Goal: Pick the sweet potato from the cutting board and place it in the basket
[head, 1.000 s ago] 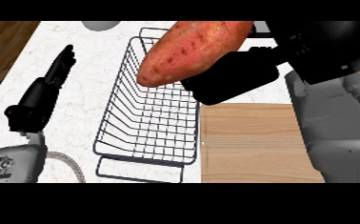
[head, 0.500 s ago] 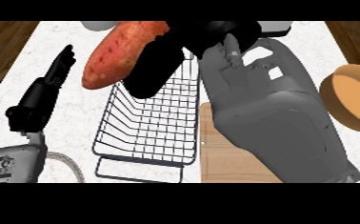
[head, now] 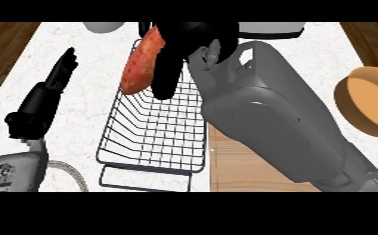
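Our right hand (head: pixel 184 44) grips the sweet potato (head: pixel 142 61) over the basket (head: pixel 155 129)'s far-left rim; we should centre it, lower, then release.

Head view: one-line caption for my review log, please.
Right hand holds the sweet potato over the wire basket's far end; left hand rests open at the left.

Dark wire basket (head: pixel 151 139), pale wooden cutting board (head: pixel 244 171), white speckled stone counter (head: pixel 81 104).

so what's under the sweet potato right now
The wire basket on the white counter. The right robot hand holds the sweet potato above it; its arm covers the cutting board.
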{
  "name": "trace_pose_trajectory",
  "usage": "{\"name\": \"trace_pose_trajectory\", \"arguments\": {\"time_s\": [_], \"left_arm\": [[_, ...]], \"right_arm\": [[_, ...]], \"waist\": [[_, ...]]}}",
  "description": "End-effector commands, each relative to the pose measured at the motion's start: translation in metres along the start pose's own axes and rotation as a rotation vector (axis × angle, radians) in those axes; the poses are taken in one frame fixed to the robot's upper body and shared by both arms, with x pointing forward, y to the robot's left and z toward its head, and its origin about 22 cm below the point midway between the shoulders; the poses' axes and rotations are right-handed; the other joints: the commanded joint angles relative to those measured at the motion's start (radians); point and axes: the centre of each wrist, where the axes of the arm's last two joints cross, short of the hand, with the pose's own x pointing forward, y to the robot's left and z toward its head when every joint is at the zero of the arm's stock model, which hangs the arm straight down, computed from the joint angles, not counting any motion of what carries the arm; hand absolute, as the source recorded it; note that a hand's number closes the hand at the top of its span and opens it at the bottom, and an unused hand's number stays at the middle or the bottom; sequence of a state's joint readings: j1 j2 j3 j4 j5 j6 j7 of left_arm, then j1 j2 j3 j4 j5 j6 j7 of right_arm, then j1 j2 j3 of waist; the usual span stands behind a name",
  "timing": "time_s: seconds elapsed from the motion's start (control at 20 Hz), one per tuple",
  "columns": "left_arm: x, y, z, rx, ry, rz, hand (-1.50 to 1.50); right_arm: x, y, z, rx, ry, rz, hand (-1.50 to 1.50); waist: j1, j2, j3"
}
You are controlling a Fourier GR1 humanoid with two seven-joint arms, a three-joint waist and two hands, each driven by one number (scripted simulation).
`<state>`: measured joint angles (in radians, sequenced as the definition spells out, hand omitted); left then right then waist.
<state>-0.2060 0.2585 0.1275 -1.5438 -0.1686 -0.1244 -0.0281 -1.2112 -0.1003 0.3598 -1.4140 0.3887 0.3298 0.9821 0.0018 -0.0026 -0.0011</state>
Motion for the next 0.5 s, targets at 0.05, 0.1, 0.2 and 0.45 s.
{"name": "trace_pose_trajectory", "arguments": {"time_s": [0.05,0.1,0.2,0.45], "left_arm": [[0.012,0.005,0.001,-0.001,0.018,-0.001,0.00],[-0.005,-0.002,0.014,-0.025,0.019,0.000,0.00],[0.012,0.000,-0.001,-0.006,-0.002,0.005,0.00],[0.009,-0.004,0.004,-0.015,-0.005,0.014,0.00]], "right_arm": [[0.008,0.006,0.004,0.071,0.072,0.217,1.50],[-0.014,0.013,-0.007,0.117,0.061,0.194,1.50],[-0.007,0.007,-0.012,0.143,0.059,0.118,-1.50],[0.015,0.018,-0.021,0.189,0.034,0.021,-1.50]], "waist": [[0.003,-0.005,0.001],[0.006,0.000,0.001],[0.003,0.001,0.001],[0.011,0.002,0.000]]}}
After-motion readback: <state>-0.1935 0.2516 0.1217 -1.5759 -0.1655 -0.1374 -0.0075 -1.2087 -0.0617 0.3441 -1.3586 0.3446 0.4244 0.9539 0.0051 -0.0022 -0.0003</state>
